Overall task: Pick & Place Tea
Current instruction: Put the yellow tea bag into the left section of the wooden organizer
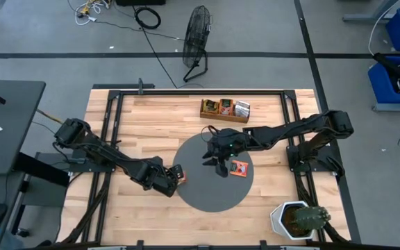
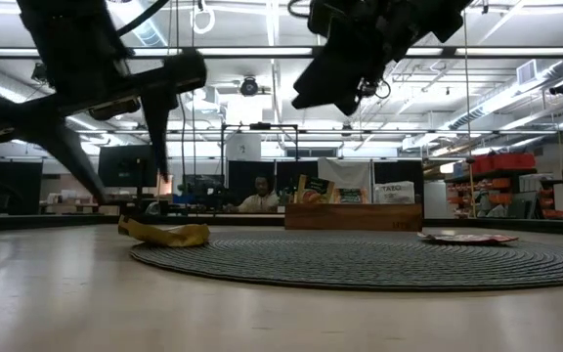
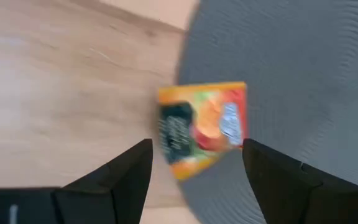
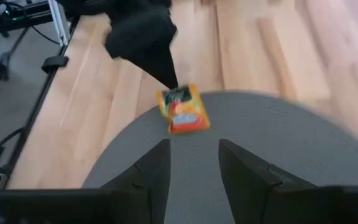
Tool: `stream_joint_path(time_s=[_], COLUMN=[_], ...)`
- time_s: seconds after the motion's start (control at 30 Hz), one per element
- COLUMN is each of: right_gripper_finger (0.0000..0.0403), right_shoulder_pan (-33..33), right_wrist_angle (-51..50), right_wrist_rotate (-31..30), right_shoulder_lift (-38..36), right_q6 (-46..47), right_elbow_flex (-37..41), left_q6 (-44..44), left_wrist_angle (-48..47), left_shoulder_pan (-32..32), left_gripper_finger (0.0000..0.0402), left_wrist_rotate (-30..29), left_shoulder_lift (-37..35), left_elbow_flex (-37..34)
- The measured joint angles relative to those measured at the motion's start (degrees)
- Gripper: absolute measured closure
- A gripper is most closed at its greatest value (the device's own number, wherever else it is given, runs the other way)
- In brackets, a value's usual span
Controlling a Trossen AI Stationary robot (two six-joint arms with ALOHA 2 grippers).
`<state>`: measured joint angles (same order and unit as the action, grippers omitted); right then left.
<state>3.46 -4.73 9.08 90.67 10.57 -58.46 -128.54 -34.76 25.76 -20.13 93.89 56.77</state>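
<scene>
Grey floor, black fan, blue bins

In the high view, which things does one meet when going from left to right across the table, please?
Left gripper → tea sachet at the mat's left edge → right gripper → tea sachet on the round grey mat → potted cactus at the table's right corner. The wooden tray lies at the far edge, above the mat.

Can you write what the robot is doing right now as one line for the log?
left gripper: open, over orange sachet at mat edge | right gripper: open, empty, above mat | second sachet: flat on mat | tray: holds sachets
</scene>
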Motion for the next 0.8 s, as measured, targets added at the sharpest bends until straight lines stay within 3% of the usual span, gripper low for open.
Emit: stream_joint_path(time_s=[0.57, 0.8], right_gripper_finger=[0.0261, 0.0261], right_shoulder_pan=[-1.7, -1.5], right_wrist_angle=[0.8, 1.5], right_wrist_rotate=[-3.4, -4.1], right_shoulder_lift=[0.0, 0.0], right_q6=[-0.3, 2.3], right_elbow_flex=[0.0, 0.0], left_q6=[-1.1, -1.7], left_wrist_angle=[0.4, 1.3], left_shoulder_pan=[-0.6, -0.6], left_gripper_finger=[0.0149, 0.017], left_wrist_rotate=[3.4, 3.4], left_shoulder_lift=[4.0, 5.7], left_elbow_flex=[0.0, 0.0])
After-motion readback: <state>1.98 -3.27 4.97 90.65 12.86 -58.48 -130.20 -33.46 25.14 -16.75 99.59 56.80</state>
